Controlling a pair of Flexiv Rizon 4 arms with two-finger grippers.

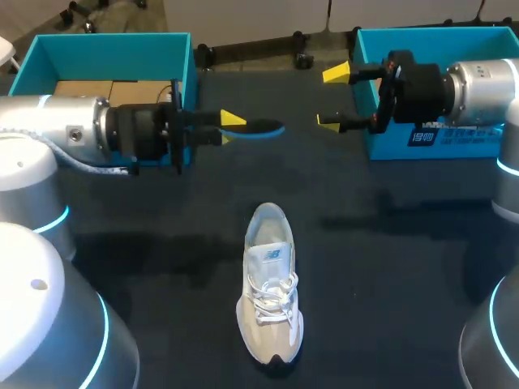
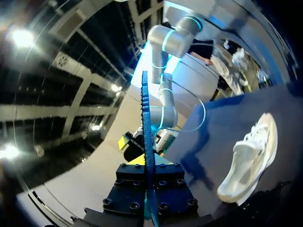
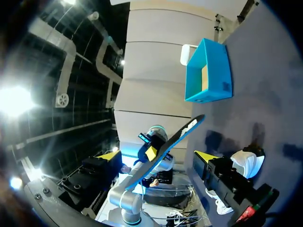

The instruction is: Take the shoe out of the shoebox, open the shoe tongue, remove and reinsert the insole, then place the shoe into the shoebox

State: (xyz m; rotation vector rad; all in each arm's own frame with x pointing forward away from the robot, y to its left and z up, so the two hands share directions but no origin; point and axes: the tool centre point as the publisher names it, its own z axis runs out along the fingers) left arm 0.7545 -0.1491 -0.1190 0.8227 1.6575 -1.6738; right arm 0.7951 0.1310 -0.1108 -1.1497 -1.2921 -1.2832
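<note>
A white sneaker (image 1: 270,284) lies on its sole on the dark table, toe pointing toward me, laces loosened. My left gripper (image 1: 229,130) is shut on the heel end of a blue insole (image 1: 261,129), held above the table. In the left wrist view the insole (image 2: 146,118) stands edge-on between the fingers, with the sneaker (image 2: 251,161) off to the side. My right gripper (image 1: 332,97) hangs wide open just right of the insole's free end, not touching it. Its wrist view shows the insole (image 3: 182,132) ahead, between its spread fingertips (image 3: 110,155), and the sneaker (image 3: 244,163) below.
A teal shoebox (image 1: 182,61) with a cardboard insert stands at the back left behind my left arm. A second teal box (image 1: 369,89) stands at the back right under my right arm. Dark table surface surrounds the sneaker.
</note>
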